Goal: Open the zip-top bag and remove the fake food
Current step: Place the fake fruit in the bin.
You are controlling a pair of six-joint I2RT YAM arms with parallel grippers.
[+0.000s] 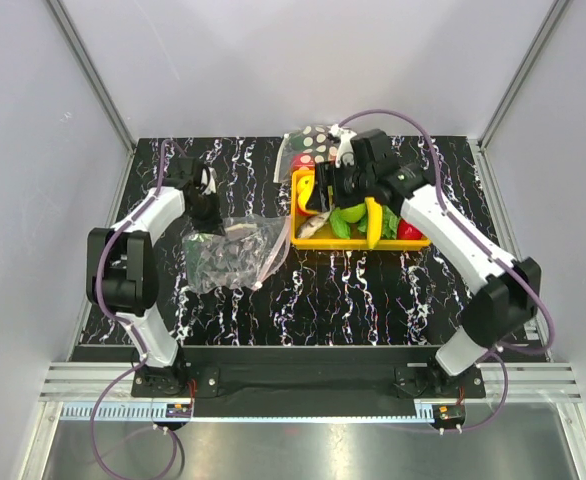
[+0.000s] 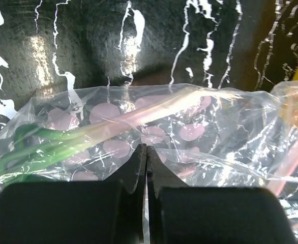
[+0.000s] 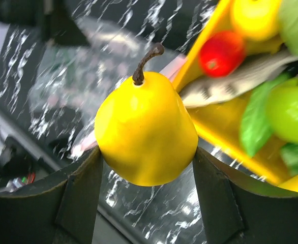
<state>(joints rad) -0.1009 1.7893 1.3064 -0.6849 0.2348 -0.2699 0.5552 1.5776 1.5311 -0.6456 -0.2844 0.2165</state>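
Right now my left gripper [image 2: 146, 152] is fully closed, its tips pinching a fold of the zip-top bag [image 1: 231, 255]. The bag lies crumpled on the black marbled table [image 1: 373, 300], toward its left edge. Through the film I can see a green leafy toy [image 2: 32, 150] inside, so the bag isn't empty yet.

My right gripper [image 3: 146, 162] stands wide, clamped on the belly of a yellow toy pear [image 3: 144, 129] with the stem pointing away from the wrist. It hangs by the left end of the yellow tray [image 1: 353, 244], which sits near the table's far edge and already holds a red tomato [image 3: 222, 53] and green pieces.

My worry is the pear: it is glossy and rounded, and the fingers touch it only at its widest part, so a jolt could squirt it out. Released off the rim, it would likely roll across the table. The left pinch is on thin, slick film, which could slip free or drag the whole bag.
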